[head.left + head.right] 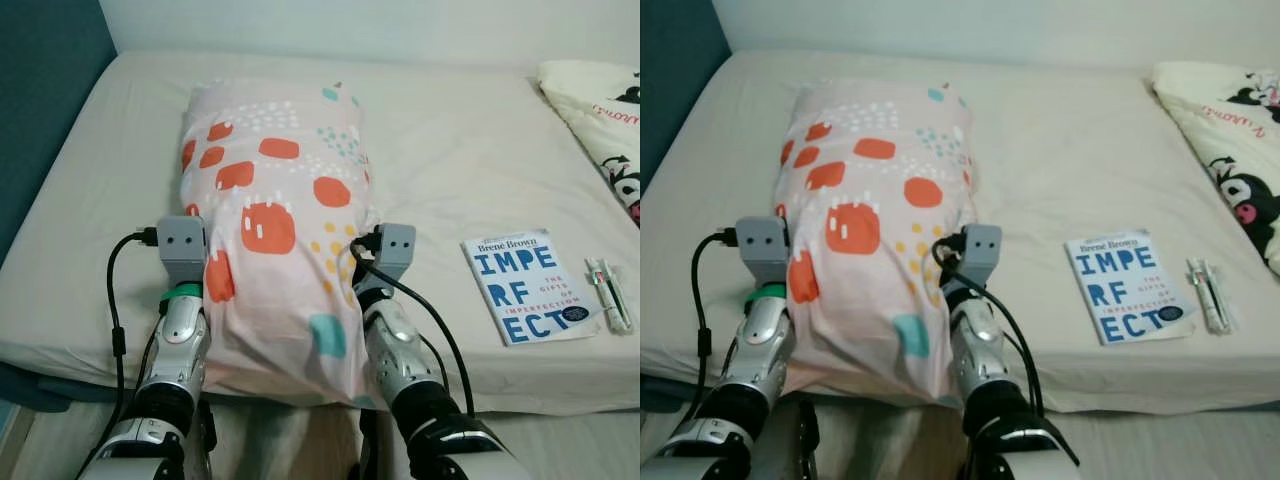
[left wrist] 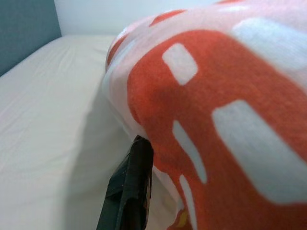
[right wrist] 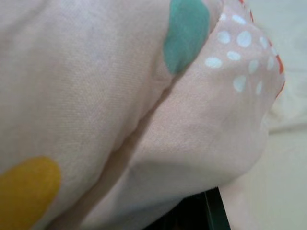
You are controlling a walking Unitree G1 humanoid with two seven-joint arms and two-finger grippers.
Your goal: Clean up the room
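A long pink pillow [image 1: 270, 230] with orange, teal and yellow spots lies lengthwise on the bed [image 1: 450, 150], its near end hanging over the front edge. My left gripper [image 1: 185, 250] presses against the pillow's left side and my right gripper [image 1: 392, 250] against its right side, so the pillow sits between both arms. In the left wrist view the left gripper [image 2: 132, 187] reaches along the sheet under the pillow's edge [image 2: 201, 120]. The right wrist view looks at pillow fabric [image 3: 120, 96] from very close. The pillow hides the tips of both grippers.
A blue and white book [image 1: 528, 285] lies on the bed to the right of my right arm, with a couple of pens [image 1: 608, 293] beside it. A cream cartoon-print quilt [image 1: 600, 110] is bunched at the far right. A teal wall [image 1: 40, 90] borders the bed's left side.
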